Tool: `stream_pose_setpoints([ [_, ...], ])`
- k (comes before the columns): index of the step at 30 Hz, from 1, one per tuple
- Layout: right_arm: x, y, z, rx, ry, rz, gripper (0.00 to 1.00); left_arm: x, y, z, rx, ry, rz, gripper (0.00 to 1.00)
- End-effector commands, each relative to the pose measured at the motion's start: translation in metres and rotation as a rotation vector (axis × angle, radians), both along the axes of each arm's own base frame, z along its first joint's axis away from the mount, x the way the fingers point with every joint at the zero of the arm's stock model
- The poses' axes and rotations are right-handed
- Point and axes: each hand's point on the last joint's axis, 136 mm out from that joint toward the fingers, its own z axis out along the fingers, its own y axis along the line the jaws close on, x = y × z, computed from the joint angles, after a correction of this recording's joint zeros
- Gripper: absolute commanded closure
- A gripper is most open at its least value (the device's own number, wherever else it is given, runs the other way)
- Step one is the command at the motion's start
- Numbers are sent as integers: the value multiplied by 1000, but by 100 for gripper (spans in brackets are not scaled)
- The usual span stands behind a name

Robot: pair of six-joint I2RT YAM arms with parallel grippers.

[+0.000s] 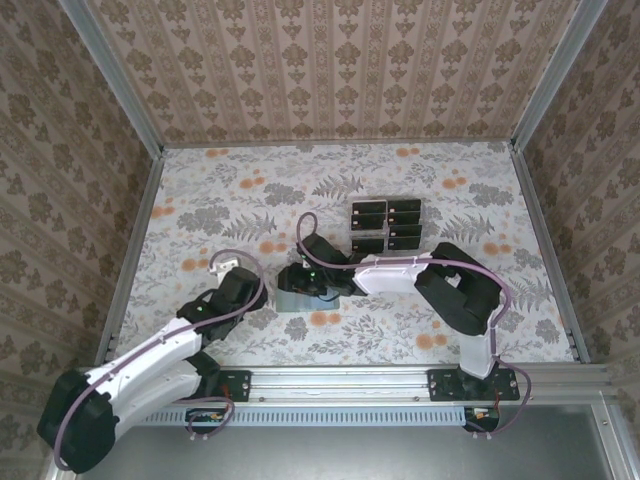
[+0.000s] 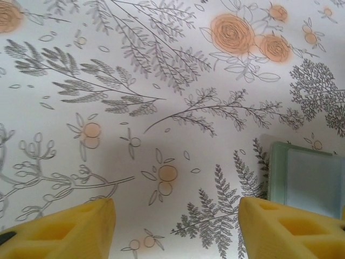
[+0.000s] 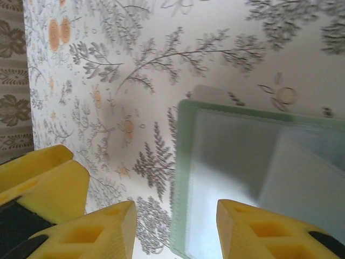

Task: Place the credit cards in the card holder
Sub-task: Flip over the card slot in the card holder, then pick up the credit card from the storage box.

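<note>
Grey-green flat card holder (image 3: 242, 162) on table (image 3: 161, 54): near edge below half-parted, empty right pincer (image 3: 175, 208); just right of left pincer (image 2: 177, 202), likewise parted, empty. Black credit cards (image 1: 386, 224) well beyond both.

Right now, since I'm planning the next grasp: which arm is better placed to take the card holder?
Right: the right gripper, open, hangs over the edge of the card holder; the left gripper is beside it, over table.
</note>
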Motion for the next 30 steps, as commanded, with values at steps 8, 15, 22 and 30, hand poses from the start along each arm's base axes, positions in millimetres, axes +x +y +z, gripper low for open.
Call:
stream_pose_setpoints([
  [8,5,50,22,44,2,97,56,-13,25,-7,25,19,77,36],
  [15,29,73,87,120,-103,151,56,-13,21,-6,12,21,65,36],
  [22,48,16,108,84,-162,91,55,-8,6,3,-30,7,7,32],
  [30,68,-111,89,-192,-242,26,55,3,-17,12,-59,14,-63,28],
])
